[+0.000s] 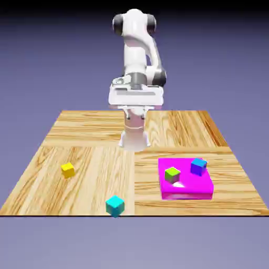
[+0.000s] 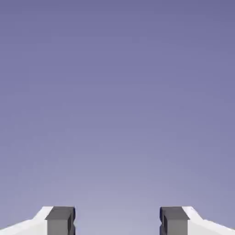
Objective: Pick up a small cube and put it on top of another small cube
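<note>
Resting on a glossy magenta block [image 1: 185,192] at the right of the frame, a small lime-green cube [image 1: 172,175] sits near a small blue cube [image 1: 198,167], the two apart. A yellow cube [image 1: 68,170] lies on the wood-grain counter [image 1: 100,184] at the left of the frame, and a cyan cube [image 1: 115,206], one corner toward the camera, stands at the lower center, close to the counter's near edge. Which cube is to be lifted cannot be told.

All four are well apart from the fingers [image 1: 136,116], which hang above the far part of the counter at the upper center of the exterior view, below the hand of the white Franka arm [image 1: 135,42]. In the hand view, the gray fingertips [image 2: 61,221] stand wide open, gripping nothing, with only blue-violet backdrop [image 2: 117,101] between them.

Bare wood separates the yellow cube from the cyan one; the blue cube sits toward the block's far right corner, the lime-green one toward its left edge.
</note>
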You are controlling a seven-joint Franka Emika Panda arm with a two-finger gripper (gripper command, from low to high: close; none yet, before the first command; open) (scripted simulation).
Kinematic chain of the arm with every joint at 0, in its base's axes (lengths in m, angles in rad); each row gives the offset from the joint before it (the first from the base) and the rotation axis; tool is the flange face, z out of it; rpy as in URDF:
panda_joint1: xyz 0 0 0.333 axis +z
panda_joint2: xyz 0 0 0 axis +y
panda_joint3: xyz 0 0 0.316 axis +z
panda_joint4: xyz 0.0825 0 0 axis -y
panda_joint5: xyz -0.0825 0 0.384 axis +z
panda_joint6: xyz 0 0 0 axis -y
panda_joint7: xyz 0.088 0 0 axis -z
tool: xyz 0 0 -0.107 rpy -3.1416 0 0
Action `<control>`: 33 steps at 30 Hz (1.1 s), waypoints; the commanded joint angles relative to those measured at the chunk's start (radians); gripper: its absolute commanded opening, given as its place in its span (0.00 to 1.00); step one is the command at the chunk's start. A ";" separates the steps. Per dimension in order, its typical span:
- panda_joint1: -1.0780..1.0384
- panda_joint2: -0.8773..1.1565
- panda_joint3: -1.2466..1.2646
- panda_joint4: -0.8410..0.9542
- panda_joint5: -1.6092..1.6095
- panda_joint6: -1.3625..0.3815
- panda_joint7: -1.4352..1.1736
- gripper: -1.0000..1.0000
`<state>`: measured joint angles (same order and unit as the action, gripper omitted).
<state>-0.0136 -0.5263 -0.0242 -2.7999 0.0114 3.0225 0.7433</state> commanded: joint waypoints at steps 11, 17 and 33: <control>-0.234 0.399 -0.221 0.092 0.104 -0.132 0.021 0.50; -0.361 0.616 -0.341 0.142 0.161 -0.204 0.032 0.50; -0.504 0.813 -0.263 0.189 0.285 -0.139 -0.044 0.00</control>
<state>-0.5182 0.2867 -0.2871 -2.6108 0.2961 2.8830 0.6995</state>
